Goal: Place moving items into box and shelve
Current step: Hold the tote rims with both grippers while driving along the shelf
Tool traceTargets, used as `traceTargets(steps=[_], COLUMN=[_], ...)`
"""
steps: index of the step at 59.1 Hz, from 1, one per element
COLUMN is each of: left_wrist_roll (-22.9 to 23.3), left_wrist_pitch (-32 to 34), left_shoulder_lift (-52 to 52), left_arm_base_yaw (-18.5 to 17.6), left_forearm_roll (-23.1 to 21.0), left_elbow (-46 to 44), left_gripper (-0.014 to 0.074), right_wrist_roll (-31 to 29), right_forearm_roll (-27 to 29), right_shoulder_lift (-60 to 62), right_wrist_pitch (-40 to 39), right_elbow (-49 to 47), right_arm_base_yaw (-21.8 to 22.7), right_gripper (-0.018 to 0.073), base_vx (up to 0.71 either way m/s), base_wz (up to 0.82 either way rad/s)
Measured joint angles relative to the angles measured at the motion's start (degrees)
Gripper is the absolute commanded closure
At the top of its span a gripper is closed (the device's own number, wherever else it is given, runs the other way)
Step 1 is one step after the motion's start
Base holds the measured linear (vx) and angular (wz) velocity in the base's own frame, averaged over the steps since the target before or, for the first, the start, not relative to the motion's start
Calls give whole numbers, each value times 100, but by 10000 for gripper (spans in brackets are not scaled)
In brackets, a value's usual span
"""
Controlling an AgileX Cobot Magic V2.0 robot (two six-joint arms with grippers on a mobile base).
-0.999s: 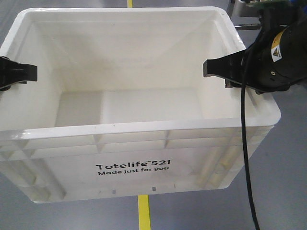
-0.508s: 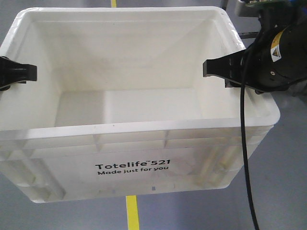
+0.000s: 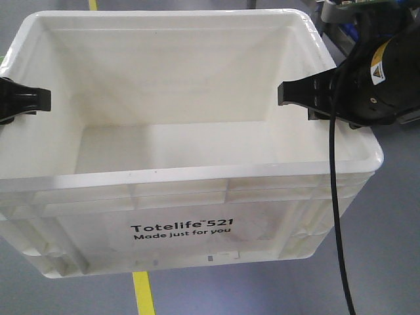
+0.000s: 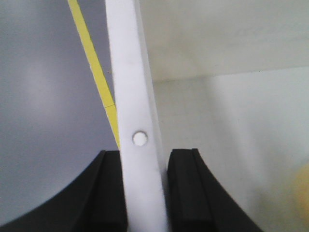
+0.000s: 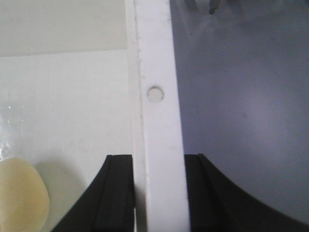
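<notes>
Crate [image 3: 275, 216] hangs between left gripper [image 4: 145, 162] and right gripper [image 5: 158, 166], each clamped on an opposite side rim, likely so it rides level while carried. One pale yellow item [image 5: 19, 198] lies on its floor near the right wall

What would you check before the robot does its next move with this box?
1. Left gripper shut on the box rim, a finger on each side: ok.
2. Right gripper shut on the opposite rim the same way: ok.
3. Box upright, open side up, rim not visibly bent: ok.
4. Pale item lying on the box bottom: ok.
5. Second, brownish item inside: cannot tell; no view shows it.
6. Hold deep enough not to slip: cannot tell; only the finger ends show.
</notes>
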State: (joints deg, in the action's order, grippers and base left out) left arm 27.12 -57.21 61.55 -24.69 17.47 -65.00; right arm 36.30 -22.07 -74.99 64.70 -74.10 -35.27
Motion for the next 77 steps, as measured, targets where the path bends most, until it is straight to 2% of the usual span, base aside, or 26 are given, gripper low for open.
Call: traceTargets(steps=[37,77], left_wrist_roll=[0,0], left_wrist_pitch=[0,0], left_shoulder_lift=[0,0], left_arm_base_yaw=[0,0], left_forearm_roll=[0,-5], left_elbow=[0,0], left_gripper=[428,428], right_wrist_roll=[0,0], right_forearm_roll=[0,0], right_shoulder_lift=[0,0], right_wrist_pitch=[-4,2], right_elbow=[0,0], right_arm_base_yaw=[0,0], right_gripper=[449,449], base_vx=[26,18], base_wz=[-43,-59])
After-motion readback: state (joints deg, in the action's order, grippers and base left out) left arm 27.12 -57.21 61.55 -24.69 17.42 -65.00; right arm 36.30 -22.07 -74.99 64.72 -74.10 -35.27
